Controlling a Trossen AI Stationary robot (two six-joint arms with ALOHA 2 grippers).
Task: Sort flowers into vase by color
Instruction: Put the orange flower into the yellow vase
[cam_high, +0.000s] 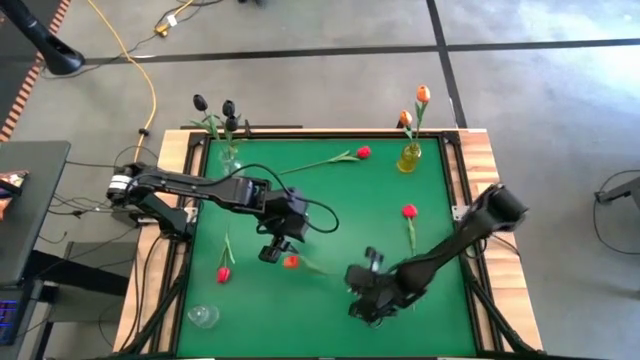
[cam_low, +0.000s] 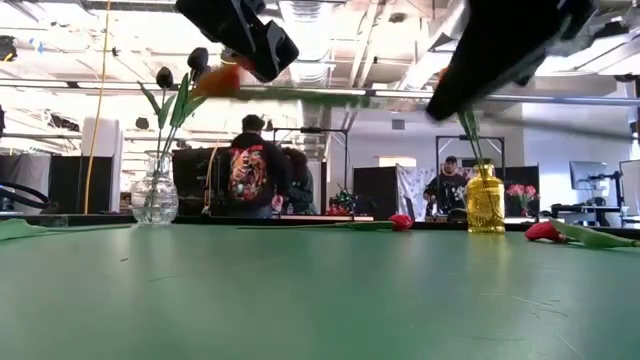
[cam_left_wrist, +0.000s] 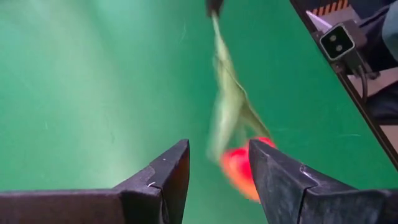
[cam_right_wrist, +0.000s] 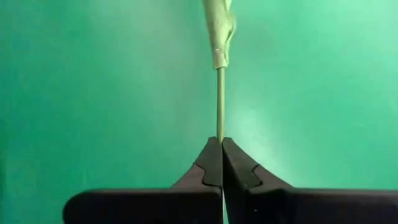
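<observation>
Over the near-centre of the green table (cam_high: 330, 200), an orange tulip (cam_high: 290, 261) is held off the surface between the two arms, its long axis running roughly from the left gripper (cam_high: 272, 250) across to the right gripper (cam_high: 372, 262). Right gripper: fingers pinched fully together on the bare stem end (cam_right_wrist: 219, 102). Left gripper: jaws parted, standing either side of the orange head (cam_left_wrist: 239, 171); I cannot tell whether the pads touch it.

Judgement: the coming move turns on this line. The stem tip is in the right arm's grip, and the yellow vase (cam_high: 409, 157), already holding two orange tulips (cam_high: 414, 106), lies at the far right edge, on the right arm's side. Right arm is the nearer one for delivery, stem end leading.

Elsewhere: clear vase (cam_high: 229, 152) with three black tulips (cam_high: 218, 108) at far left; three red tulips lying flat – one (cam_high: 362, 152) near the far edge, one (cam_high: 409, 212) mid-right, one (cam_high: 223, 273) near-left; an empty glass vase (cam_high: 203, 316) at the near-left corner.

View differences: the right wrist view alone shows the closed pinch on the stem. The left wrist view alone shows the head between parted fingers. The low view confirms that the flower is in the air, and shows people standing in the room behind. The high view gives the vase bearings
</observation>
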